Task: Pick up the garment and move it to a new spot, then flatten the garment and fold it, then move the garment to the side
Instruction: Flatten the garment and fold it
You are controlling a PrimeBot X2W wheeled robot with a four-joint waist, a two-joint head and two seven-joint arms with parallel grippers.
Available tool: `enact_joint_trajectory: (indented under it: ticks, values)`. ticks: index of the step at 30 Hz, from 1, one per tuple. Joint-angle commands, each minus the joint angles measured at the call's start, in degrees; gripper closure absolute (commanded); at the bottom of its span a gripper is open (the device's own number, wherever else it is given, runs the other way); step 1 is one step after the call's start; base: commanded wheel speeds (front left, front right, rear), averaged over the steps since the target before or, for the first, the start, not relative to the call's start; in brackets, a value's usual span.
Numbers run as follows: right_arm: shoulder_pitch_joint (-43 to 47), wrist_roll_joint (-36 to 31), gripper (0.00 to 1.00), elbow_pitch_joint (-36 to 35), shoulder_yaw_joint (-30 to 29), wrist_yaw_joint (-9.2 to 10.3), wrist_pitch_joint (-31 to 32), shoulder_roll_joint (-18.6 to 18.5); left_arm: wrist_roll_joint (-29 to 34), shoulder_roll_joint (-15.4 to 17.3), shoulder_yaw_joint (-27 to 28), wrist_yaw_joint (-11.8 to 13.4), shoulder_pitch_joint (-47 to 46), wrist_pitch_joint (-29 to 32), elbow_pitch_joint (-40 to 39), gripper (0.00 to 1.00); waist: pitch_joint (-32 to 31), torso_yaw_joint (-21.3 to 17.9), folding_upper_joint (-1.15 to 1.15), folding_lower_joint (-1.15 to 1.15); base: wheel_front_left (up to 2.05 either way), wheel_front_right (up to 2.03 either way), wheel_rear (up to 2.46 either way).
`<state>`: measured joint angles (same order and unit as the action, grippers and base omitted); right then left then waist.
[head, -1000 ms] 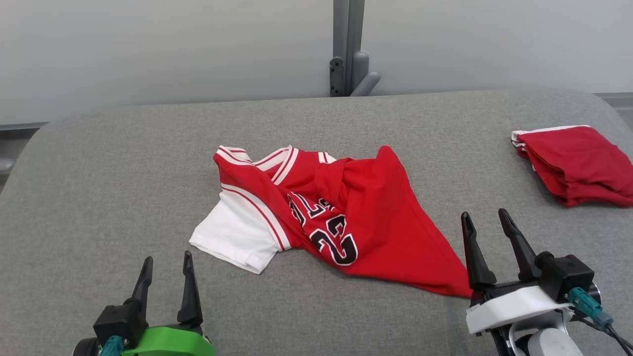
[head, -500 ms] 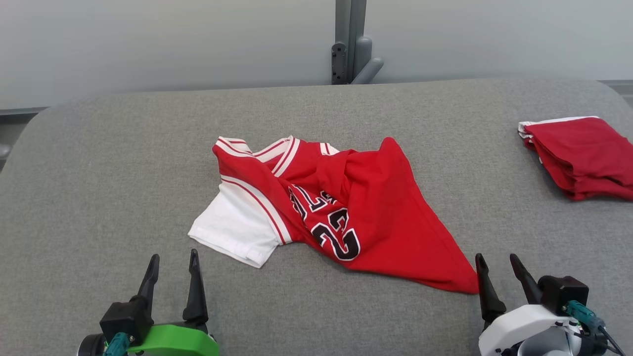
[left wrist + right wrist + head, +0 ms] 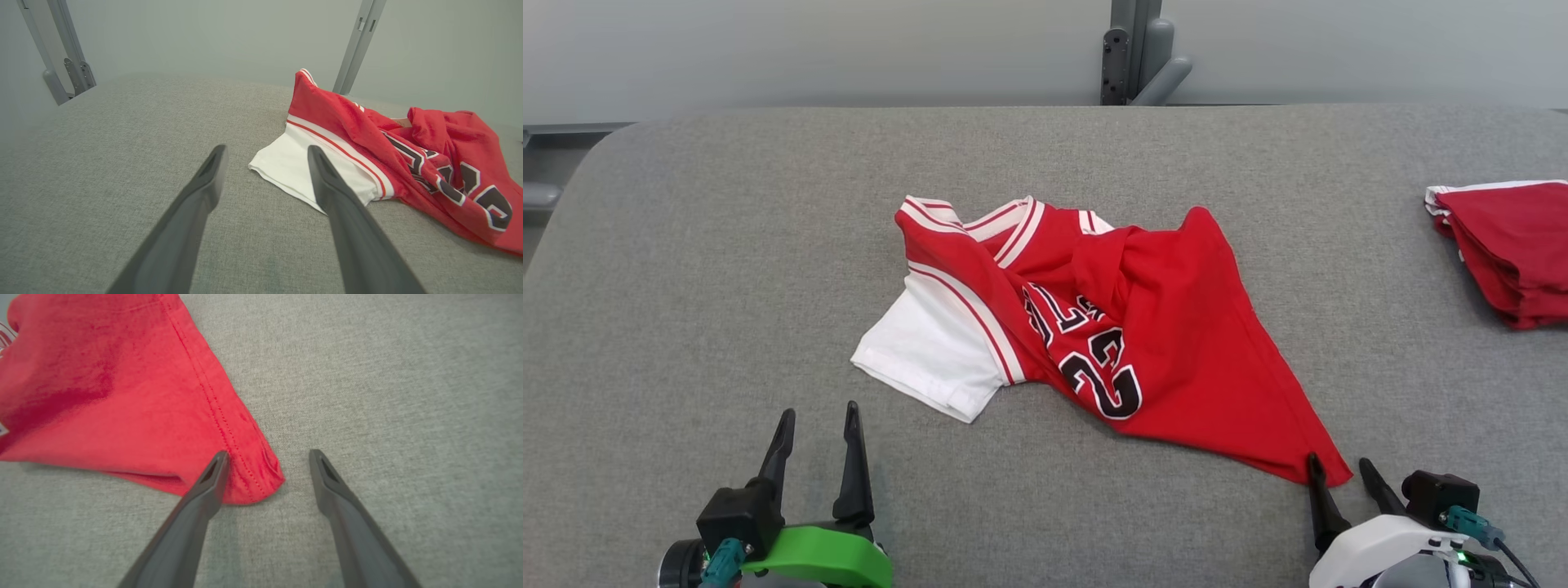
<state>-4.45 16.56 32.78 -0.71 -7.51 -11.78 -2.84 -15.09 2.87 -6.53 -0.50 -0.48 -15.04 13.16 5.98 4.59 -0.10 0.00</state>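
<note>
The garment is a red jersey with white sleeve, striped trim and black number, lying crumpled mid-table. In the left wrist view its white sleeve lies just beyond my fingertips. My left gripper stands open near the table's front edge, short of the sleeve, holding nothing. My right gripper is open at the lower right. In the right wrist view the garment's red hem corner lies between the tips of my right gripper, against the left finger.
A folded red garment with white trim lies at the table's right edge. The grey fabric table has bare room on the left and behind the jersey. A grey metal post stands behind the far edge.
The head camera has tilted and turned, shifting the whole picture. My right gripper has drawn back and lowered toward the bottom right, by the jersey's hem corner. The left gripper has stayed put.
</note>
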Motion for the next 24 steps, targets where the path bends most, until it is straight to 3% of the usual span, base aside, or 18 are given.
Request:
enact_joint_trajectory:
  ticks: [1, 6, 7, 8, 11, 18, 24]
  values:
    - [-0.3, 0.4, 0.0, 0.5, 0.3, 0.05, -0.1, -0.1, -0.4, 0.1, 0.1, 0.2, -0.5, -0.2, 0.0, 0.0, 0.2, 0.2, 0.1, 0.0, 0.0, 0.0, 0.0]
    - [0.0, 2.3, 0.0, 1.6, 3.2, 0.03, 0.1, 0.1, -0.4, 0.1, 0.3, 0.2, -0.1, -0.2, 0.3, 0.0, 0.0, 0.2, 0.1, 0.0, 0.0, 0.0, 0.0]
    - [-0.1, 2.5, 0.2, 1.7, 3.7, 0.02, 0.2, 0.1, -0.5, 0.1, 0.3, 0.2, 0.0, -0.2, 0.4, 0.0, -0.1, 0.1, 0.1, 0.0, 0.0, 0.0, 0.0]
    - [-0.2, 2.8, 0.55, 1.8, 4.1, 0.02, 0.4, 0.1, -0.4, 0.1, 0.3, 0.2, 0.1, -0.2, 0.5, 0.0, -0.2, 0.0, 0.1, 0.0, 0.0, 0.0, 0.0]
    - [-0.9, 3.3, 0.98, 1.4, 4.3, 0.03, -0.1, 0.0, -0.6, 0.1, 0.1, 0.1, 0.1, -0.2, 0.8, 0.0, -0.4, -0.3, 0.1, 0.0, 0.0, 0.0, 0.0]
    - [-2.6, 5.1, 1.0, -2.3, 3.0, 0.03, -2.0, -0.2, -1.2, 0.1, -0.1, -1.5, -2.8, -0.2, 5.2, 0.0, -0.5, -1.6, 0.1, 0.0, 0.0, 0.0, 0.0]
    - [-3.6, 3.3, 1.0, -5.9, 1.0, 0.03, -1.7, -0.1, -3.4, 1.1, 0.7, -3.2, -9.9, 2.0, 14.3, 0.0, 1.0, -3.7, 0.1, 0.0, 0.0, 0.0, 0.0]
